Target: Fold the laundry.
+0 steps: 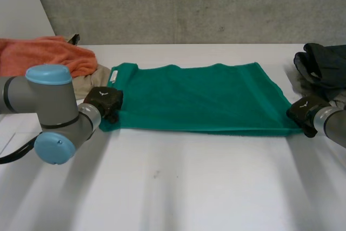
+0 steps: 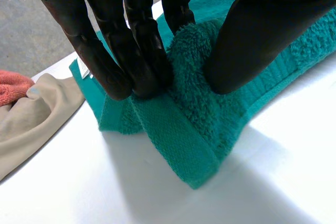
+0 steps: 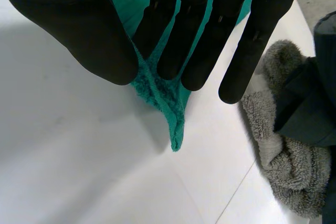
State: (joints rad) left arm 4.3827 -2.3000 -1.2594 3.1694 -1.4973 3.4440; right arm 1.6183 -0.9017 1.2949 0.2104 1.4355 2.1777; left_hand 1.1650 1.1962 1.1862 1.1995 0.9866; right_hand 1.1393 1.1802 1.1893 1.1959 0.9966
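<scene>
The towel (image 1: 200, 98) lies spread as a flat rectangle across the middle of the table (image 1: 178, 187), so the fold looks barely begun. Whether it is already doubled cannot be told.

The left hand (image 1: 105, 100) is at the towel's near left corner. Its fingers (image 2: 113, 51) and thumb (image 2: 247, 40) pinch a bunched ridge of cloth between them. The right hand (image 1: 303, 111) is at the near right corner. Its straight fingers (image 3: 194, 35) and thumb (image 3: 79, 30) close on the cloth, and the corner's tip pokes out past them.

With both near corners held, the likely next step is to carry that edge over to the far edge. More folds would be left after that, and other laundry waits.

The towel is thick green terry with a looped pile, a flat woven band along its edge and a white label (image 1: 114, 74) at its far left corner. It should drape softly and sag between the hands.

Left of the towel lie a crumpled orange cloth (image 1: 48, 55) and a smooth beige cloth (image 1: 89, 82). Right of it are a dark garment (image 1: 324, 63) and a nubbly grey towel (image 3: 283, 161).
</scene>
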